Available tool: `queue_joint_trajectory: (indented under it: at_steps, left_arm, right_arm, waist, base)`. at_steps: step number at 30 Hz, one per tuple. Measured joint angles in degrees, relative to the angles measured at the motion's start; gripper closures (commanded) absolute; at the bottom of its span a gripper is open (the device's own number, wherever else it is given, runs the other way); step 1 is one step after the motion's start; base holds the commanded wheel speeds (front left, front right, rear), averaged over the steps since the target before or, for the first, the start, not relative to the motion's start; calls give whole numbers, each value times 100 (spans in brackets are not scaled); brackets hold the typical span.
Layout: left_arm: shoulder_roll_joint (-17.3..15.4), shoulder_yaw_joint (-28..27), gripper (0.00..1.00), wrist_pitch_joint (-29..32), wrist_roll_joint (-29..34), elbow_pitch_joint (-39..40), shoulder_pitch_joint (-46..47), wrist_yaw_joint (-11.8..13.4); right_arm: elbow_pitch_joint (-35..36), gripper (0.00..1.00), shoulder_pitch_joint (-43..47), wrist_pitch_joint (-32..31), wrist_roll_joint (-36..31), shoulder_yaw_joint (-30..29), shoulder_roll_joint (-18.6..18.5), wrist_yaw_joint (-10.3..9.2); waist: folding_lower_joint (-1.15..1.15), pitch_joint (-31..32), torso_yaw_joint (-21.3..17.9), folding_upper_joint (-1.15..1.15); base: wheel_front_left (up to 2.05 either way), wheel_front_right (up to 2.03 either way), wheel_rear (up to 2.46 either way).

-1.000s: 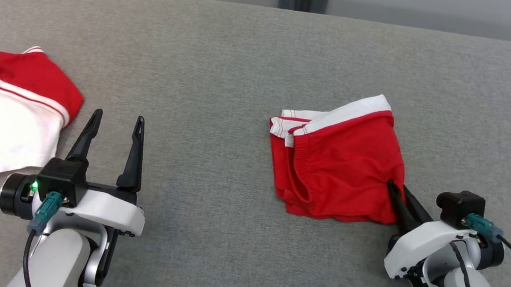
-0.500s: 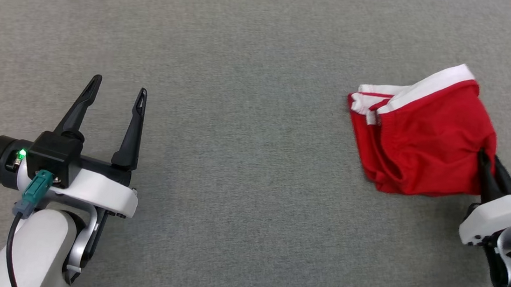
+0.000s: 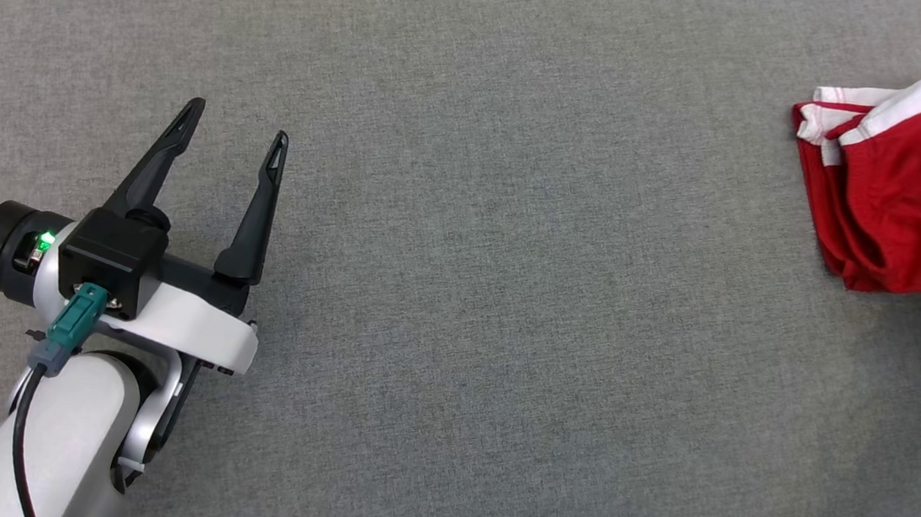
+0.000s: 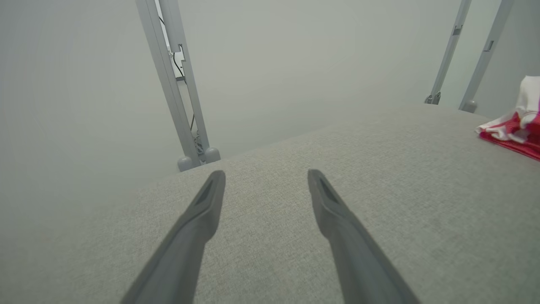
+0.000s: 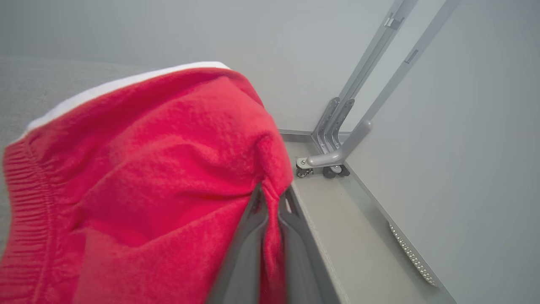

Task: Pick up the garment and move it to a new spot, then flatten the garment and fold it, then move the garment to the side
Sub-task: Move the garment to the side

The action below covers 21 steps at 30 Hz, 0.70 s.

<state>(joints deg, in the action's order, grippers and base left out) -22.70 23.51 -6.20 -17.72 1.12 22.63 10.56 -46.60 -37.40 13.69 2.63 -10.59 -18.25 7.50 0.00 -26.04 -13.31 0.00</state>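
The right jaws are pinched nearly shut on a pleat of red cloth at the hem side of the garment (image 5: 147,169). In the right wrist view the fabric bunches up between the two dark fingers, so the grip looks firm. The left jaws stand wide apart with nothing in them, hovering over bare grey counter (image 3: 507,297) well apart from the cloth.

Over the last second the head camera has swung, so much of the shift in the scene is the robot turning and not the things moving. Even so, the garment sat nearer the middle of the counter a second ago. Now it is out at the right end, close to the counter's edge with the floor and a metal frame leg (image 5: 337,158) just beyond. It is still a compact folded bundle, white waistband uppermost and away from the robot. I can't tell whether it hangs clear of the surface or drags on it.

I'd say the folding is done and this is the last leg, carrying it aside. What remains is setting it down and letting go without spoiling the fold.
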Motion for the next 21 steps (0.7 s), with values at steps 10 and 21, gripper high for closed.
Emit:
queue_joint_trajectory:
  at_steps: [10, 21]
  left_arm:
    - [-16, 19, 0, 12, -5, 18, 1, 11]
    - [40, -130, 0, -202, -153, -118, -124, 215]
  right_arm:
    - [-363, 0, -240, 124, -506, -648, 229, 0]
    - [1650, 0, 339, 145, -93, -361, 936, 0]
  waist:
    - [0, -58, 56, 0]
    - [0, 311, 199, 0]
  base:
    - [0, 0, 0]
    - [0, 0, 0]
